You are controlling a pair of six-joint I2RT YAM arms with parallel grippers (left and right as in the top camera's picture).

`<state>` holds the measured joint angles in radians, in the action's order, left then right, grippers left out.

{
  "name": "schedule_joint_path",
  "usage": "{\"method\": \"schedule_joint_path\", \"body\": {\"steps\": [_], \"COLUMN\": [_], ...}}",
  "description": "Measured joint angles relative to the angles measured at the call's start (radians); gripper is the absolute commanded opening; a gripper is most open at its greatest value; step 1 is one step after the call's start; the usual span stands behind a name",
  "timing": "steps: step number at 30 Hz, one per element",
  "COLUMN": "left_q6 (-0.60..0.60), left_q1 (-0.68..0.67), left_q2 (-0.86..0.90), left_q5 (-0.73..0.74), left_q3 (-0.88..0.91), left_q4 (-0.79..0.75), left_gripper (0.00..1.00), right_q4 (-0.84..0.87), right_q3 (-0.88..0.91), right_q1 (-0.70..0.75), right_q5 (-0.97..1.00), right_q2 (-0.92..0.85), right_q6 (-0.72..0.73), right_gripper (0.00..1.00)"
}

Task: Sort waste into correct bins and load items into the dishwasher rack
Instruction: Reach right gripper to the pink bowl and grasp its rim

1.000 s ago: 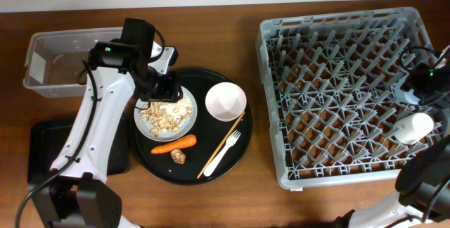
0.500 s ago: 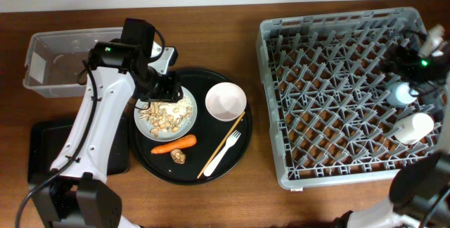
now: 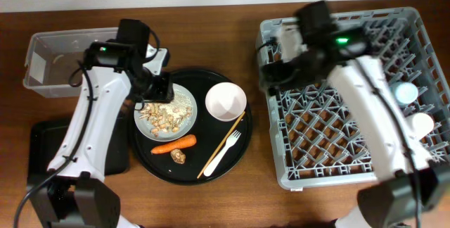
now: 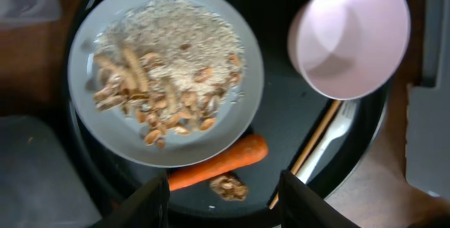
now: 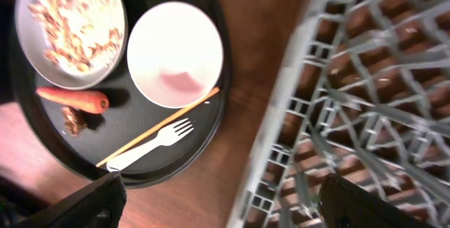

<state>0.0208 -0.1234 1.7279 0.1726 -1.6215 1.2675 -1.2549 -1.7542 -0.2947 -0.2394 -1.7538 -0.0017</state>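
The grey plate (image 3: 165,112) with beige scraps and rice sits on the round black tray beside the pinkish-white bowl (image 3: 226,101), carrot (image 3: 174,143), brown lump (image 3: 178,156) and white fork (image 3: 223,150). My left gripper (image 3: 160,87) hovers over the plate (image 4: 165,73), open and empty (image 4: 225,210), with the carrot (image 4: 218,161) and lump (image 4: 227,186) between its fingers. My right gripper (image 3: 271,73) is open and empty (image 5: 232,207) above the rack's left edge (image 5: 365,115), with the bowl (image 5: 174,53) in view. The blue cup (image 3: 406,92) and cream cup (image 3: 422,124) sit in the rack (image 3: 351,165). Wrapper and tissue are out of view.
The clear tub (image 3: 56,62) stands at the back left. The shallow black tray (image 3: 42,150) lies in front of it, partly under my left arm. A thin wooden stick (image 3: 228,133) lies beside the fork on the round black tray (image 3: 232,165).
My right arm has swung from the rack's right side across to its left edge. The blue cup now sits free in the rack. My left arm has barely moved.
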Motion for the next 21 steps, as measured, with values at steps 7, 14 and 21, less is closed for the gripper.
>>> {"method": "schedule_joint_path", "body": {"steps": [7, 14, 21], "left_q6": [0.000, 0.000, 0.000], "left_q1": [0.110, 0.127, 0.128], "left_q2": [0.000, 0.000, 0.000], "left_q5": [-0.010, -0.013, -0.013], "left_q3": [0.000, 0.000, 0.000], "left_q4": [0.004, 0.004, 0.004], "left_gripper": [0.51, 0.52, 0.52], "right_q4": [0.040, 0.092, 0.124], "right_q3": [0.000, 0.000, 0.000], "right_q1": [-0.082, -0.117, -0.141], "right_q5": [0.055, 0.059, 0.058], "right_q2": [-0.158, -0.325, -0.424], "right_q6": [0.137, 0.212, 0.240], "right_gripper": [0.72, 0.56, 0.11]}}
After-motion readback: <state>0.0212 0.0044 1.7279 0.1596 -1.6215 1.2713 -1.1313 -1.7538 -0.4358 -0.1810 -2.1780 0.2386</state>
